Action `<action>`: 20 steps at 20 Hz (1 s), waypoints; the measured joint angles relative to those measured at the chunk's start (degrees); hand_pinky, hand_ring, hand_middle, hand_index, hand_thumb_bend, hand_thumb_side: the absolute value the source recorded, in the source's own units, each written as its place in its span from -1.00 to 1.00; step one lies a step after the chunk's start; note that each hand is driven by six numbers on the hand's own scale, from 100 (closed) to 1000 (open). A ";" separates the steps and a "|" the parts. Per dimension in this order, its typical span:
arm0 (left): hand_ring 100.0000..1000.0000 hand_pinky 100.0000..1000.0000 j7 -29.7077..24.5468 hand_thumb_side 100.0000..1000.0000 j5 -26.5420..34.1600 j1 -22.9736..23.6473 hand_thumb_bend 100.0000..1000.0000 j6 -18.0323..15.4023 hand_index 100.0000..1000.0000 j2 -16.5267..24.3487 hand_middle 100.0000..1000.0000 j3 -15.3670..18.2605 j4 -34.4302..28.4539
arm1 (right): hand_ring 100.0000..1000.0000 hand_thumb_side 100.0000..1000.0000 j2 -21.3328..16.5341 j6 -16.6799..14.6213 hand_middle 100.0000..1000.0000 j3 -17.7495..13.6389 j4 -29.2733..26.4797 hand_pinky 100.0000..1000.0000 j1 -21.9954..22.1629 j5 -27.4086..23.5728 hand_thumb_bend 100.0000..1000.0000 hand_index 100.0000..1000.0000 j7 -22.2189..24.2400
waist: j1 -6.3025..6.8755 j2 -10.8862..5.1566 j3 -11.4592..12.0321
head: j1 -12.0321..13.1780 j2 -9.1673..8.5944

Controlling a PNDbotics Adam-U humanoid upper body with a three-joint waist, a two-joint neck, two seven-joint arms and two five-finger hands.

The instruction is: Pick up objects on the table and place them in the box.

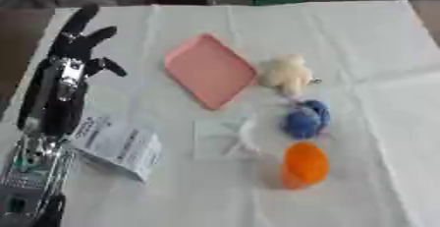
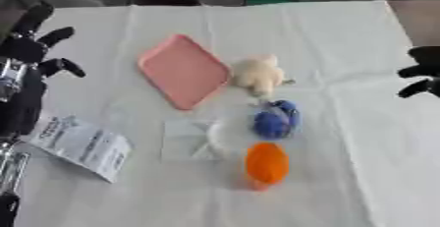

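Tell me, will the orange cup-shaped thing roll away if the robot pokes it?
Probably not. The smooth orange cup-shaped object has a flat end, so a poke would likely make it slide or tip on the white cloth. Its glossy surface may slip between the fingers. The blue fuzzy toy just beyond it could stop it.

Left hand [image 1: 75, 49] raised at the desk's [image 1: 361, 49] left edge, fingers [image 1: 83, 17] spread and nearly straight, holding nothing; black and silver forearm trailing down toward the lower left corner. Right hand [image 2: 424, 71] barely entering at the desk's right edge, dark fingers only, pose unclear.
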 measured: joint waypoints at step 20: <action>0.72 0.02 -2.52 0.33 -3.19 2.38 -1.00 -3.18 0.99 5.47 0.90 -0.19 -0.37 | 0.31 0.77 -0.21 0.01 0.47 -0.16 0.00 -0.02 0.36 0.03 -1.00 0.42 -0.04 | 1.48 -0.20 -0.19 | -0.68 -0.01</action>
